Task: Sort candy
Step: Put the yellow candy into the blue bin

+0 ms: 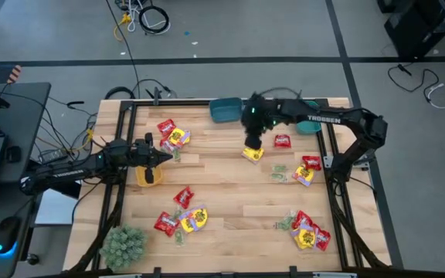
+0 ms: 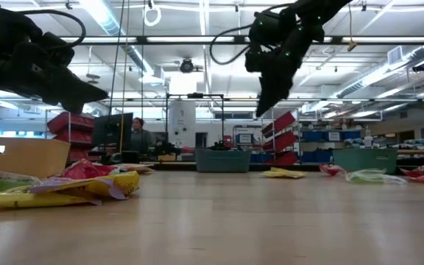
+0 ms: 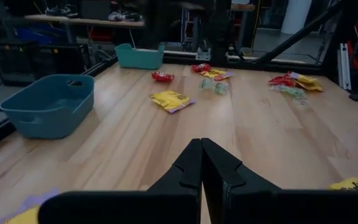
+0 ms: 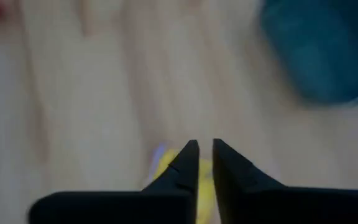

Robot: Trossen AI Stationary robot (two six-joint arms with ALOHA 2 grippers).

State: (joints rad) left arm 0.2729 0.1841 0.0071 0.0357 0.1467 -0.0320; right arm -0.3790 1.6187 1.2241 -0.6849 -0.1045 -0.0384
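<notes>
Light wooden table (image 1: pixel 230 193) strewn with wrapped candy (image 1: pixel 190 218) in red and yellow packets, right gripper (image 1: pixel 253 145) fingers slightly parted above a yellow packet (image 1: pixel 253 154), teal plastic bin (image 1: pixel 224 110) behind it, contents not visible, left gripper (image 1: pixel 166 157) pressed shut near a yellow bin (image 1: pixel 147 174).

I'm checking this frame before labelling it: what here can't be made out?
- Right gripper: right wrist view is blurred; the yellow packet behind the fingers could be touched or clear.
- Same yellow packet, high view: partly hidden by the gripper.
- Pale green pieces: too small to count.
</notes>
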